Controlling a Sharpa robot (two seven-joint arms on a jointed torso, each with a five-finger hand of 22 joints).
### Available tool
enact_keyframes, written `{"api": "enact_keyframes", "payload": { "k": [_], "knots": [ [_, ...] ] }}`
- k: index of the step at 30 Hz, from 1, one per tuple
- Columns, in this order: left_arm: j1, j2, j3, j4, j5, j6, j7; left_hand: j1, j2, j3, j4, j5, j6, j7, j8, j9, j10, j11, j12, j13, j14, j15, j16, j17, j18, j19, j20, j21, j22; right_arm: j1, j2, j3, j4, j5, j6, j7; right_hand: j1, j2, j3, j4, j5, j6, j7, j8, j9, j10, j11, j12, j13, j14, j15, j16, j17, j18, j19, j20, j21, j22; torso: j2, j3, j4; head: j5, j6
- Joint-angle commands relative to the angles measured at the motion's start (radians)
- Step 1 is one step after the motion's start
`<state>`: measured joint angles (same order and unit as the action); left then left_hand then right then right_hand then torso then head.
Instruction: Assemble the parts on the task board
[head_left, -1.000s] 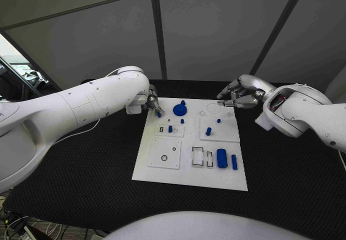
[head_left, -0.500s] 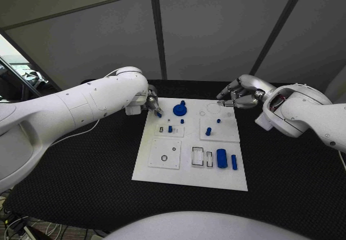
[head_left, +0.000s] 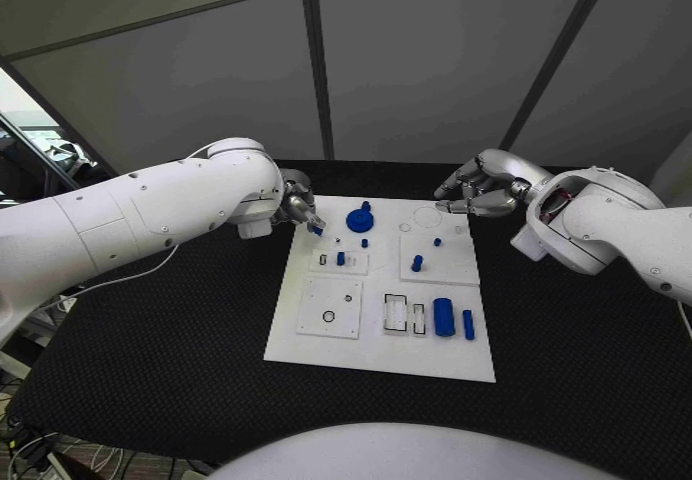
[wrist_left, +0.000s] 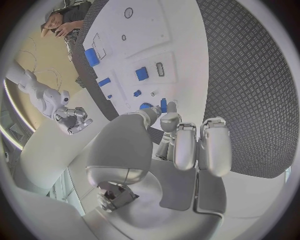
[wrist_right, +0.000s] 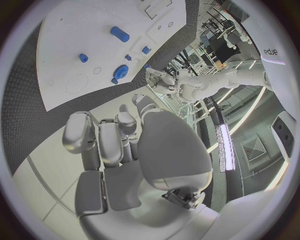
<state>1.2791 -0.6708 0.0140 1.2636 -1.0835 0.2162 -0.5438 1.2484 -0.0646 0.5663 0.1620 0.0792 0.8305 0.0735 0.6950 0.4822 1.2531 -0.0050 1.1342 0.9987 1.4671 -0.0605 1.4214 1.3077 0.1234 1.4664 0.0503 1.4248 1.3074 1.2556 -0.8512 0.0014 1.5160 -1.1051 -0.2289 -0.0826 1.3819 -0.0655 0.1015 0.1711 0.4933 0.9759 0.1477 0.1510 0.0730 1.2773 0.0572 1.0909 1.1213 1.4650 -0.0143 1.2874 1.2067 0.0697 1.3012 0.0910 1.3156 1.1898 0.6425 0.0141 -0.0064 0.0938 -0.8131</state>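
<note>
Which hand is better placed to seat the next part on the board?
Left, probably. The left hand already pinches a small blue part at the board's far left corner. The right hand hangs beyond the far right corner with nothing in it.

We note a white task board (head_left: 378, 345) at frame centre, blue parts (head_left: 444, 316), black counter (head_left: 173, 330), silver hands.

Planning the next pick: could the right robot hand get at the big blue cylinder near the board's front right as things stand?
Probably yes. The right robot hand holds nothing and hovers over the task board's far right corner; the big blue cylinder lies exposed, with only a thinner blue pin beside it.
</note>
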Motion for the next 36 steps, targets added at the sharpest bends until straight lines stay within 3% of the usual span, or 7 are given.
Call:
{"api": "enact_keyframes", "payload": {
  "k": [1,5,15,23,36],
  "knots": [
    [0.000,-0.019,0.001,0.039,0.008,-0.079,0.010,-0.012,-0.007,0.122,-0.110,0.000,-0.001,-0.004,0.007,0.003,0.010,-0.001,0.008,0.003,0.061,-0.006,0.007,0.112,-0.084,0.023,-0.007,0.005,0.149,0.002,0.000,0.001,0.000,-0.004,0.004,0.005,0.003,-0.005,0.002,0.005,0.003,-0.007,-0.002,0.004,-0.001,-0.004,-0.002,0.001,0.001,0.032,-0.005,-0.004,0.001,0.018,0.005,0.001,-0.006,0.000,0.001,0.0003,-0.0012,0.003,0.000],
    [-0.007,-0.046,-0.001,0.088,0.008,-0.107,0.004,-0.020,-0.014,0.137,-0.115,0.000,0.001,-0.005,0.012,0.005,0.016,-0.002,0.012,0.008,0.061,-0.007,0.008,0.113,-0.084,0.025,-0.008,0.007,0.151,0.002,0.001,0.001,-0.001,-0.004,0.005,0.006,0.003,-0.005,0.002,0.005,0.003,-0.007,-0.002,0.004,-0.001,-0.004,-0.002,0.001,0.001,0.032,-0.005,-0.004,0.001,0.018,0.005,0.001,-0.006,0.000,0.002,-0.0003,-0.0017,0.006,-0.002],
    [-0.046,-0.072,-0.004,0.147,-0.021,-0.144,-0.012,-0.042,-0.020,0.150,-0.111,-0.002,0.004,-0.007,0.019,0.007,0.023,-0.004,0.015,0.010,0.061,-0.008,0.007,0.113,-0.084,0.024,-0.009,0.005,0.151,0.002,0.003,0.001,-0.004,-0.004,0.006,0.007,0.003,-0.005,0.002,0.005,0.003,-0.007,-0.002,0.004,-0.001,-0.004,-0.002,0.001,0.001,0.032,-0.005,-0.004,0.001,0.018,0.005,0.001,-0.006,0.000,0.002,-0.0001,-0.0019,0.010,-0.008],
    [-0.068,-0.072,-0.004,0.153,-0.026,-0.137,-0.019,-0.044,-0.020,0.151,-0.110,-0.002,0.004,-0.008,0.020,0.007,0.021,-0.004,0.013,0.007,0.061,-0.008,0.007,0.113,-0.084,0.024,-0.009,0.004,0.150,0.002,0.001,0.001,-0.004,-0.004,0.007,0.003,0.003,-0.005,0.002,0.005,0.003,-0.007,-0.002,0.004,-0.001,-0.004,-0.002,0.001,0.001,0.032,-0.005,-0.004,0.001,0.018,0.005,0.001,-0.006,0.000,0.002,0.0001,-0.0036,0.010,-0.009],
    [-0.081,-0.073,-0.004,0.154,-0.027,-0.112,-0.033,-0.062,-0.023,0.158,-0.105,-0.003,0.009,-0.011,0.031,0.012,0.022,-0.007,0.011,0.005,0.061,-0.010,0.007,0.113,-0.084,0.024,-0.010,0.004,0.151,0.002,-0.003,0.001,-0.001,-0.004,0.007,0.001,0.003,-0.006,0.003,0.006,0.005,-0.007,-0.002,0.004,-0.001,-0.005,-0.002,-0.001,-0.001,0.032,-0.005,-0.005,0.000,0.018,0.005,0.001,-0.007,0.000,0.002,0.0004,-0.0023,0.011,-0.011]
  ]
}}
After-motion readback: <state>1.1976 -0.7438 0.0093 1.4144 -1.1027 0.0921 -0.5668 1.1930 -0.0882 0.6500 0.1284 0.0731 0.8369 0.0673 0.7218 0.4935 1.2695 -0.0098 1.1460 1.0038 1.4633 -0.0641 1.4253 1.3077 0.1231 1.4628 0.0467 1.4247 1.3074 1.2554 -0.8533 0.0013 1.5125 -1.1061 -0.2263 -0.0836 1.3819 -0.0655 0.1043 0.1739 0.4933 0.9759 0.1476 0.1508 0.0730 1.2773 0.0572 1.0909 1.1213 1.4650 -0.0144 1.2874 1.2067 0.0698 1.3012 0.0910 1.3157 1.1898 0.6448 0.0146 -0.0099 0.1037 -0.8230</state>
